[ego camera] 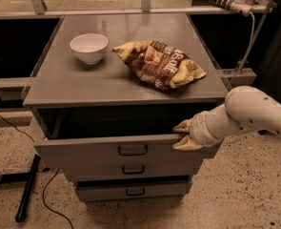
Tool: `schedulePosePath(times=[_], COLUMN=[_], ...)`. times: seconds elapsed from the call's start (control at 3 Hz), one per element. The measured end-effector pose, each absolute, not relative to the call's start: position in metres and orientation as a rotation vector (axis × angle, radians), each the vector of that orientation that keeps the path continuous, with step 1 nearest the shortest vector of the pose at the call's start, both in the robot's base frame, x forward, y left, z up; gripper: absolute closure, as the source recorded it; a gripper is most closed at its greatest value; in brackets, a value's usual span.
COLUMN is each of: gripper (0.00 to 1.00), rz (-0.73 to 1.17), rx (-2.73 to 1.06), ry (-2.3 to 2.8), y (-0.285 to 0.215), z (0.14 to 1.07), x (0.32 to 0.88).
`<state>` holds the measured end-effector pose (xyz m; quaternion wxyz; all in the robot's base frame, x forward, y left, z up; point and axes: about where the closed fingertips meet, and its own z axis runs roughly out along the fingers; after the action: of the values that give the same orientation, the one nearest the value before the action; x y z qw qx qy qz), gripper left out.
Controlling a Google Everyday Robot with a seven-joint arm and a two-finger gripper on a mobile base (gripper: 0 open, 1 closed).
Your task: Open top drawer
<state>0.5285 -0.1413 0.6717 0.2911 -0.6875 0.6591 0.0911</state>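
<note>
The top drawer [92, 151] of the grey metal cabinet stands partly pulled out, with its dark inside showing under the cabinet top. Its small black loop handle [133, 150] is at mid-front. My gripper [183, 135] is at the right end of the drawer's upper front edge. One tan finger [182, 126] is over the edge inside the drawer and the other lies on the front face, so the gripper is shut on the drawer front. The white arm reaches in from the right.
A white bowl [88, 46] and a chip bag [159, 63] lie on the cabinet top [68, 85]. Two narrower drawers [130, 170] sit shut below. A black stand leg [28, 190] and cable lie on the floor at left. A rail [240, 73] is at right.
</note>
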Motion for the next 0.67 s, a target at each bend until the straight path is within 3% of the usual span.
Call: schedulePosePath(times=[0.67], gripper=[1.0], rz=[0.289], rx=[-1.847], ry=[1.734], y=[-0.1357], z=[0.6765], x=[0.5097])
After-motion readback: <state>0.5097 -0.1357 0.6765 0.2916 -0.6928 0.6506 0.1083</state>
